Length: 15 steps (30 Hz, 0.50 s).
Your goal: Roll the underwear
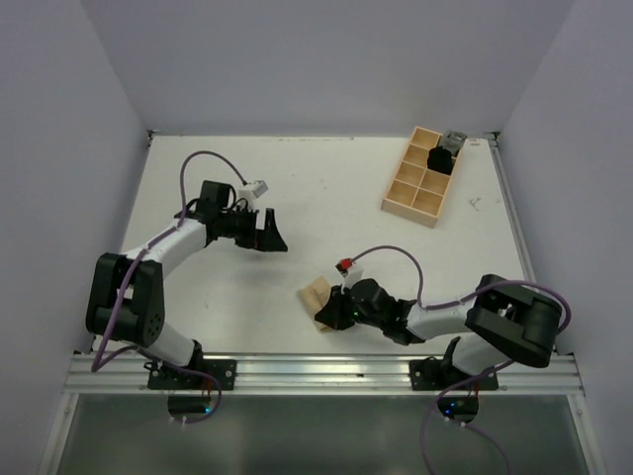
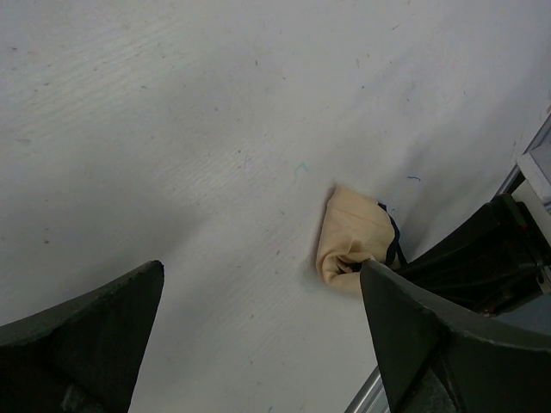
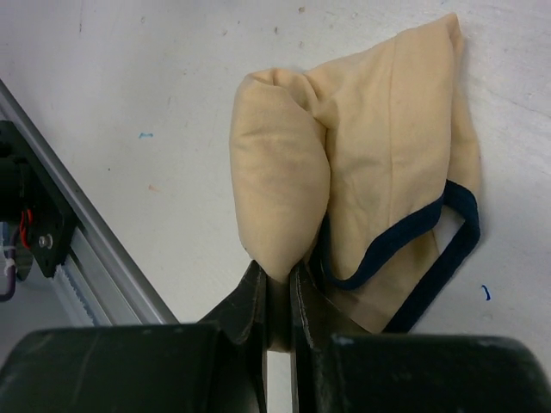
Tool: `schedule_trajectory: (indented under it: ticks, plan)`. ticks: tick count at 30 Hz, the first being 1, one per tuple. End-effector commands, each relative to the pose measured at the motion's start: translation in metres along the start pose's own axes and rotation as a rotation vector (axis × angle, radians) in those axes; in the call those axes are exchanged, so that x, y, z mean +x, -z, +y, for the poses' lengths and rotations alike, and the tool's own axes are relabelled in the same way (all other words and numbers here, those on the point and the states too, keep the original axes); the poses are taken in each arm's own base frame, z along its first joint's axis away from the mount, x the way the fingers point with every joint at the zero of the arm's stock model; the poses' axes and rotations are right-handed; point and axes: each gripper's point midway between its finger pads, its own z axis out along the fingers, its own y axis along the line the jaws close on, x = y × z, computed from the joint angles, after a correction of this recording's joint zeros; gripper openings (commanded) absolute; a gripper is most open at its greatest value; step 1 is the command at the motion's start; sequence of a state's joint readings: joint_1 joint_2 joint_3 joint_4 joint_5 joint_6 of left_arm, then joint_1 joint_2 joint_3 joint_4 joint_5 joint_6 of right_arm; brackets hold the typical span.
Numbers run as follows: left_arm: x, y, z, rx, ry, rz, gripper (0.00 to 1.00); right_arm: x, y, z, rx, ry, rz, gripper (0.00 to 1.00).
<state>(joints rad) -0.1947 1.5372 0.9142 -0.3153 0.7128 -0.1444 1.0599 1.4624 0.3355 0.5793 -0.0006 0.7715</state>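
1. Pinching the rolled end of the small, soft tan-beige fabric underwear (image 3: 362, 172) with dark trim, the black two-finger right gripper (image 3: 275, 288) holds its jaws narrow on the cloth.
2. We see the fabric as matte and smooth. One side is curled into a plump, rounded roll, and the rest lies flat in a loose fold with the dark band looping along its edge.
3. The underwear lies on the white, faintly scuffed tabletop (image 1: 326, 188), near its front edge.
4. The black left gripper (image 1: 269, 233) hangs well apart from the garment, its jaws spread wide around nothing.
5. We note a light wooden tray (image 1: 407, 215) of square cells at the far right. A dark item (image 1: 439, 159) sits in one cell and a grey item (image 1: 454, 140) at the tray's far end.
6. We count one garment, one tray and two grippers.
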Motion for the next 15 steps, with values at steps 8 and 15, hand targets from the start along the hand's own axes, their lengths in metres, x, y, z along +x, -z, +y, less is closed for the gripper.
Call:
schedule_trajectory:
  ticks: [8,15]
  plan:
    - [0.072,-0.028,-0.052,0.167,-0.113,0.227,1.0,0.037,0.001,-0.039,0.08,-0.102,0.104,0.0]
    - [0.076,-0.032,-0.048,0.169,-0.178,0.245,1.0,0.036,0.006,-0.04,0.064,-0.151,0.091,0.0]
